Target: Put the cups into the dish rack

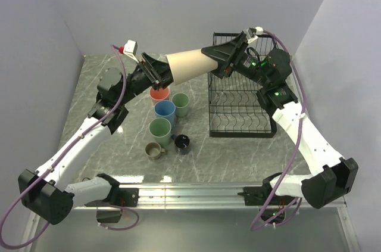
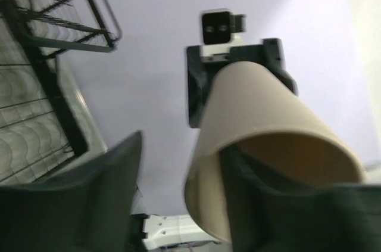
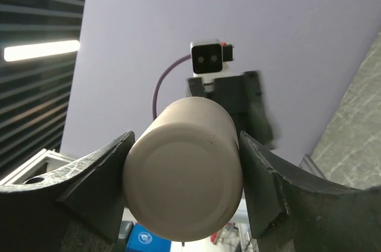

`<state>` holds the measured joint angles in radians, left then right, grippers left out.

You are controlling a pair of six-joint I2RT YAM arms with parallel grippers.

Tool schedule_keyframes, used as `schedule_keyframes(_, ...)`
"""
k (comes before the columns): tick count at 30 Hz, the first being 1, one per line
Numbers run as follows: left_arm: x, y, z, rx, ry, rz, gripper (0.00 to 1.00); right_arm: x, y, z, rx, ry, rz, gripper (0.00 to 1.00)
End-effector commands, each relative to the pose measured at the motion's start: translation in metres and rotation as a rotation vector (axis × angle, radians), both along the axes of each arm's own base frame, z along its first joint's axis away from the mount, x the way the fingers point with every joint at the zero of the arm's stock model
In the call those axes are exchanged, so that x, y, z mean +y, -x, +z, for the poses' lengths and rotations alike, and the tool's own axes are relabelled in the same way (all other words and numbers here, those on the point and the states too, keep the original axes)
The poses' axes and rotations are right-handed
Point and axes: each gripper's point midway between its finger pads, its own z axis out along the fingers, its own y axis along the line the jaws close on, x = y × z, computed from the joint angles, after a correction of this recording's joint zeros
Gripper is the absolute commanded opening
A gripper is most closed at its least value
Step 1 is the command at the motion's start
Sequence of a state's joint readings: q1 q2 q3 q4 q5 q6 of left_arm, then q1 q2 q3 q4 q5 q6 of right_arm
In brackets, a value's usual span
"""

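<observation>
Beige cup point(image 1: 187, 65) is hanging on its side in the air, left of the dish rack point(image 1: 241, 103) and above the cups on the table point(image 1: 89, 91), because I am passing it from one arm to the other. My left gripper point(image 1: 159, 73) is at the rim end with its jaws standing apart: one finger point(image 2: 250, 204) is lying inside the mouth, while the other finger point(image 2: 101, 192) is sitting clear of the outer wall, so it is not pinching. My right gripper point(image 1: 221, 58) is taking the closed base end, with a pad point(image 3: 101, 180) pressing on each side of it, so I am judging that this arm is carrying the weight. The pass is making sense to me, since the rack is sitting on the right, nearer my right arm. I am counting seven cups in all: this one aloft and six upright on the table in a loose cluster, namely the salmon-pink tumbler point(image 1: 159, 93) farthest, a pale green tumbler point(image 1: 180, 104) to its right, the blue tumbler point(image 1: 165, 111), a second pale green tumbler point(image 1: 160, 128), then the olive-tan mug point(image 1: 155, 151) and the navy mug point(image 1: 182, 143) nearest. One rack is standing there, and I am seeing no cup in it.
</observation>
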<state>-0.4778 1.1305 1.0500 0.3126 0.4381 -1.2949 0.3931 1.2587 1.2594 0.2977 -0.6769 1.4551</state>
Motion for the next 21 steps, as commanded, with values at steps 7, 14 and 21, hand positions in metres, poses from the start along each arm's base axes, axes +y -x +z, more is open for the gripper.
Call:
schedule_keyframes(7,0.066,-0.015,-0.026,0.079,-0.295,0.3,0.98,-0.061,-0.051,0.034,-0.075,0.08,-0.154,0.0)
schedule_keyframes(14,0.114,0.006,-0.069,0.182,-0.464,0.429,0.95,-0.132,-0.144,0.015,-0.04,0.514,-0.521,0.0)
schedule_keyframes(21,0.146,0.04,-0.099,0.256,-0.546,0.52,0.93,-0.206,-0.197,-0.026,0.047,0.919,-0.89,0.0)
